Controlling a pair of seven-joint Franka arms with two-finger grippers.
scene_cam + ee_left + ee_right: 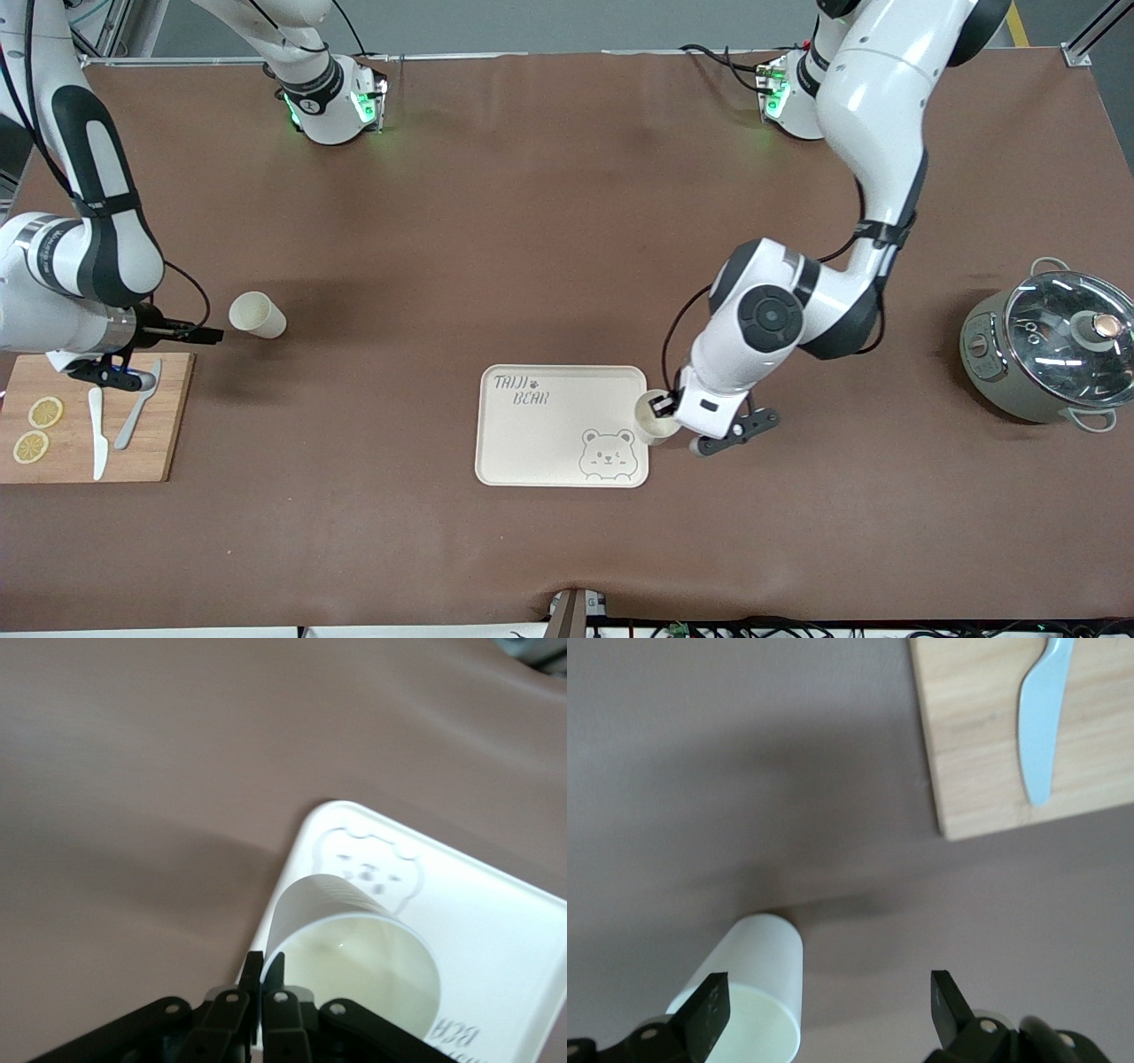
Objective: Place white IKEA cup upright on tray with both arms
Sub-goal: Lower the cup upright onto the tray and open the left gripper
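Observation:
A white cup (654,427) is held in the air over the edge of the cream tray (549,434) toward the left arm's end. My left gripper (661,407) is shut on its rim, one finger inside and one outside. The left wrist view shows this cup (350,943), the gripper (265,970) and the tray's bear drawing (496,904). A second white cup (257,315) stands upright on the table toward the right arm's end. My right gripper (211,335) is open just beside it. In the right wrist view that cup (757,979) shows against one finger (709,1010) of the open gripper (828,1005).
A wooden cutting board (168,416) with two lemon slices and two pale knives lies by the right gripper, nearer the front camera; it also shows in the right wrist view (983,744). A grey pot with a glass lid (1054,354) stands at the left arm's end.

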